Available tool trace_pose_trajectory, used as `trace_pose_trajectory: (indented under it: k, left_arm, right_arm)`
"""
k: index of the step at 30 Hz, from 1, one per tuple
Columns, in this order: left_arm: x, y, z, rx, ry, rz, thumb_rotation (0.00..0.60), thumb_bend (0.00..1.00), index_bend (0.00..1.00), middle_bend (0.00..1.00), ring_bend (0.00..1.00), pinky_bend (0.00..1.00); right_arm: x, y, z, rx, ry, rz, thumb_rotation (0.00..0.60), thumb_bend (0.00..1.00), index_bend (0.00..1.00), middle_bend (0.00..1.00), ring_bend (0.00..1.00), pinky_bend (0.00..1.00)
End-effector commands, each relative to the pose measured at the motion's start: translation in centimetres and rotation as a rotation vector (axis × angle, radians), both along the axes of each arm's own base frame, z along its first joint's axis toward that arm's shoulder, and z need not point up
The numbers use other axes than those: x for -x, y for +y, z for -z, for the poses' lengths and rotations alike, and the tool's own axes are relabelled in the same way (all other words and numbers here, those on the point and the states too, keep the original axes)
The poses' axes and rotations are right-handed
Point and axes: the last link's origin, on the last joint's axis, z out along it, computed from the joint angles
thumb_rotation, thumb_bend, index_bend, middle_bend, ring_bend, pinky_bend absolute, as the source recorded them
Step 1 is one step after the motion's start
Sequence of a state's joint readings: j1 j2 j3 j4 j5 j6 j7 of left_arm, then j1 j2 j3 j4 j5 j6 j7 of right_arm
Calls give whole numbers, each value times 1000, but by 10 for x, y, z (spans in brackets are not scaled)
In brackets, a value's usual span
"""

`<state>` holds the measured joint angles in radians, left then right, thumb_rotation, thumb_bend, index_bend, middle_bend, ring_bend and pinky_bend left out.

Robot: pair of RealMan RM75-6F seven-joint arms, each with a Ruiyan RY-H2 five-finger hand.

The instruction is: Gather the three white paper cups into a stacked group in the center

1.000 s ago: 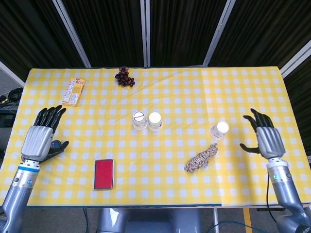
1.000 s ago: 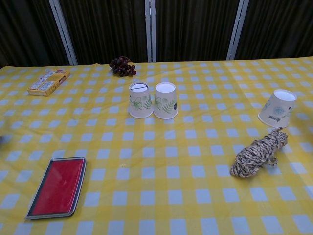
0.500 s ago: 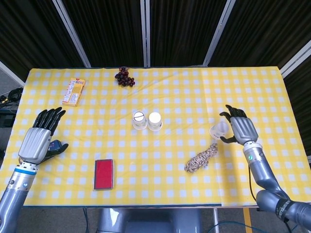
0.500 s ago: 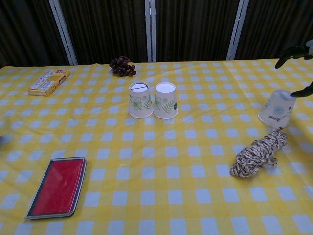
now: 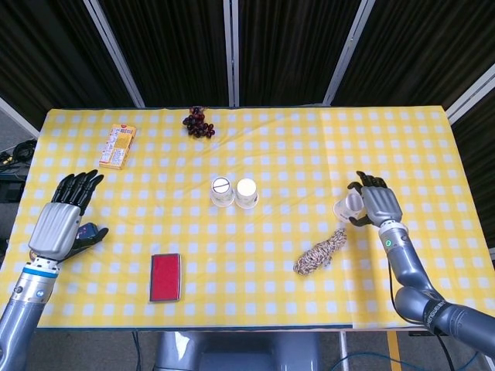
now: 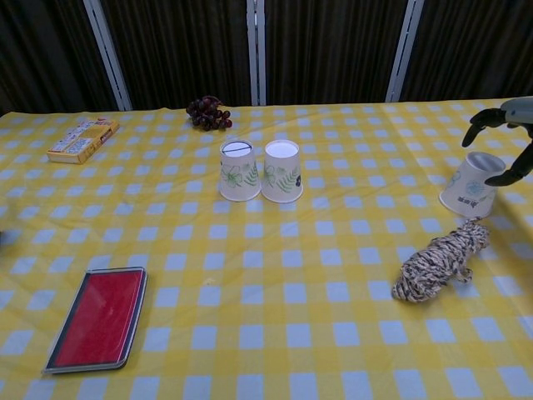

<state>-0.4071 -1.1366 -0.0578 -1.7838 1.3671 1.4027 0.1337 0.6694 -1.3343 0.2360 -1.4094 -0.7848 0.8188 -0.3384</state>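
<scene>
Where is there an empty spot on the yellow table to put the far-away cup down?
Bare checked cloth lies in front of the two upside-down white paper cups, between the flat red case and the brown-and-white rope bundle. It is crowded on the right, where the right hand is around the third white paper cup, just behind the rope.

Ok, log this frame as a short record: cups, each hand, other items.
centre cups: two paper cups, upside down, side by side, unstacked
third cup: lone cup upside down at right, beside rope bundle
right hand: at lone cup, fingers curved over it, grip unclear
left hand: open, away from the cups
other items: grapes, snack box, red case
</scene>
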Motion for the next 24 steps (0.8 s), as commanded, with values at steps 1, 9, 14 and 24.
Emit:
trace_pose_trajectory:
  k: [1, 9, 14, 24]
  left_arm:
    - [0, 0, 0, 1, -1, -2, 600, 223, 0, 0, 0, 0]
    - [1, 3, 3, -17, 13, -11, 600, 223, 0, 0, 0, 0]
    - [1, 3, 2, -18, 11, -13, 600, 223, 0, 0, 0, 0]
    - [2, 3, 0, -18, -1, -12, 600, 223, 0, 0, 0, 0]
  right_arm:
    - [4, -3, 3, 8, 16, 10, 600, 175, 289, 0, 0, 0]
    - [14, -6, 4, 28, 44, 30, 600, 248, 348, 29, 0, 0]
    - [14, -6, 5, 46, 40, 21, 600, 277, 425, 80, 0, 0]
    - [-25, -9, -6, 106, -16, -100, 600, 286, 456, 112, 0, 0]
